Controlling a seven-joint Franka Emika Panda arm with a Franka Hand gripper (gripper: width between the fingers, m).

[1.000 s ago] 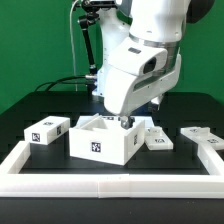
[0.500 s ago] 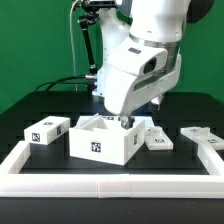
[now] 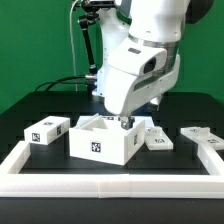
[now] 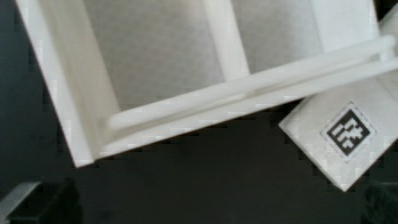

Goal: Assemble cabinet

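Passes a small tagged white block (image 3: 46,130) at left, then meets the cabinet (image 3: 98,146) at lower centre: an open-topped box of smooth matte white plastic, long axis across the frame. Puts the gripper (image 3: 125,121) just above its far right corner, fingers wide open. Ends with a flat tagged panel (image 3: 158,139) just beside it.
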